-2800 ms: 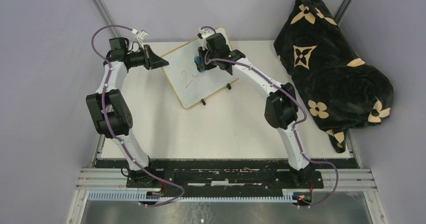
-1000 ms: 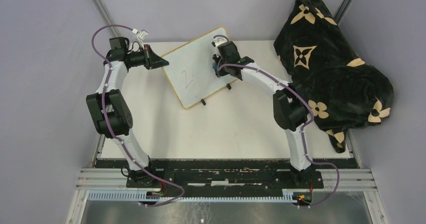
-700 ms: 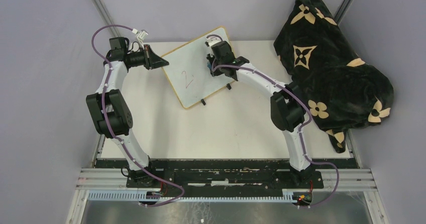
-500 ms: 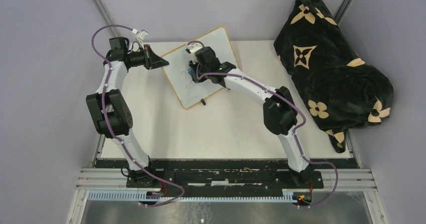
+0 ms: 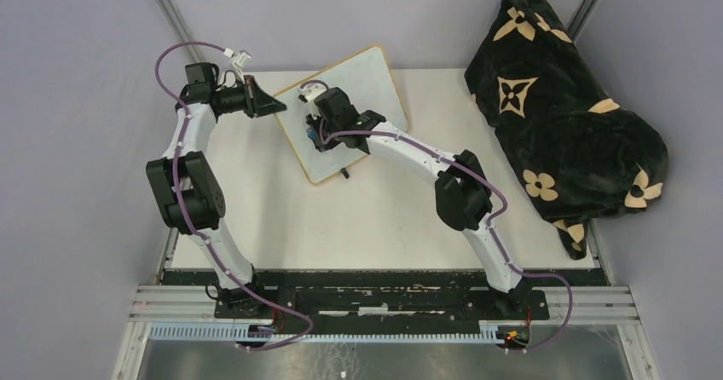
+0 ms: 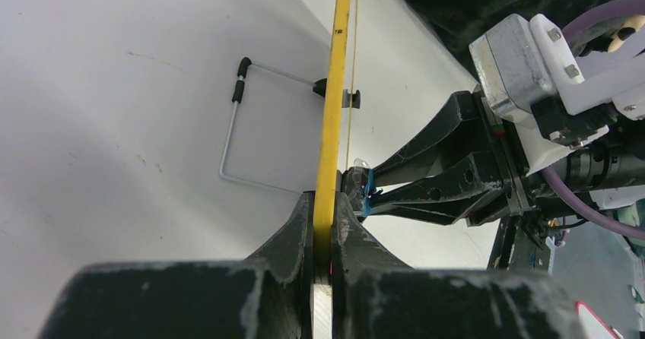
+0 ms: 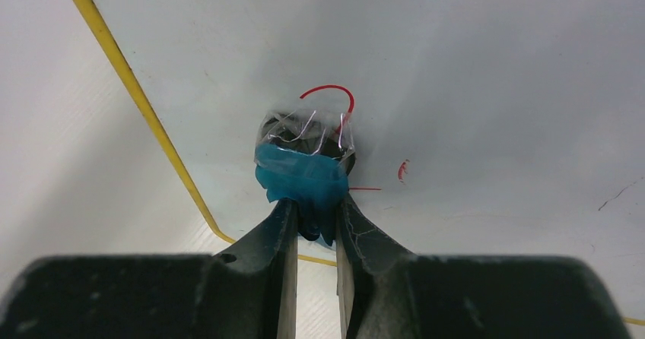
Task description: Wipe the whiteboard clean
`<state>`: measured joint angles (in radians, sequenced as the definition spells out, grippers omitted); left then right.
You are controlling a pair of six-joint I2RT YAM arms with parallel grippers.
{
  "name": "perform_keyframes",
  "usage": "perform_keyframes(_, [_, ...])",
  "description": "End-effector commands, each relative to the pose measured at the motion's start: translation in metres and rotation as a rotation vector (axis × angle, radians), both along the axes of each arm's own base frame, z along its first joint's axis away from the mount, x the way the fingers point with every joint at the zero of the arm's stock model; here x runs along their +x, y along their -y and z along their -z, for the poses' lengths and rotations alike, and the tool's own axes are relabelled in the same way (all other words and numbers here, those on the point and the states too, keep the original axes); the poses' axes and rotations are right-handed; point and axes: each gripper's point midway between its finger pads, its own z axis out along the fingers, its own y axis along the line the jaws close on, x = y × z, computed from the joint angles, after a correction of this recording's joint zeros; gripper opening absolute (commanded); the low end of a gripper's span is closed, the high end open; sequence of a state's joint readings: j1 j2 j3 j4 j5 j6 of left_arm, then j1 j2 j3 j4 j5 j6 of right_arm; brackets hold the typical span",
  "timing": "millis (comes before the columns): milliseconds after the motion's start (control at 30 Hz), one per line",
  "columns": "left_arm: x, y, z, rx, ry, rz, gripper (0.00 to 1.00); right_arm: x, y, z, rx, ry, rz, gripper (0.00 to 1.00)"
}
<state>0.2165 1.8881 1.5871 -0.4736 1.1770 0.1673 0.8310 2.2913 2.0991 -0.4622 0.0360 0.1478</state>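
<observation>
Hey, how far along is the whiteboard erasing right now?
Mostly done, it seems: the whiteboard looks largely white. In hand: the left claw clamps its edge, and the right claw presses a blue wad onto the surface. Left: a red arc and small red flecks beside the wad.

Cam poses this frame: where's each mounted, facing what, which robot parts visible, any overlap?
Top external: above and behind the bases, looking down at the table; left arm and right arm whole, rectangular white wood-framed whiteboard, black flower-patterned blanket.
Left wrist: on the left wrist, looking along the left claw, clamped on the whiteboard's frame edge.
Right wrist: on the right wrist, looking down the right claw, shut on a blue plastic-wrapped pad at the whiteboard's face.
Shared: the left wrist view also shows the right claw and pad.
</observation>
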Motion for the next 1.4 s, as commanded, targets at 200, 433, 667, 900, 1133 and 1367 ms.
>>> perform_keyframes(200, [0.003,-0.005,0.022,0.109,-0.027,-0.045,0.03,0.059,0.040,-0.024,0.000,0.157,0.188,0.00])
perform_keyframes(433, [0.001,-0.005,0.022,0.112,-0.027,-0.046,0.03,0.095,0.096,-0.031,0.003,0.165,0.306,0.00])
perform_keyframes(667, [0.000,-0.005,0.021,0.116,-0.023,-0.047,0.03,0.111,0.117,-0.042,0.034,0.167,0.349,0.00])
perform_keyframes(900, [0.000,-0.005,0.020,0.118,-0.024,-0.049,0.03,0.084,0.067,-0.056,0.102,0.138,0.225,0.01])
perform_keyframes(1133, [0.000,-0.006,0.020,0.122,-0.022,-0.052,0.03,0.035,-0.003,-0.073,0.138,0.141,0.060,0.01])
perform_keyframes(1367, [-0.001,-0.005,0.021,0.125,-0.023,-0.052,0.03,0.024,-0.024,-0.065,0.180,0.085,0.007,0.01])
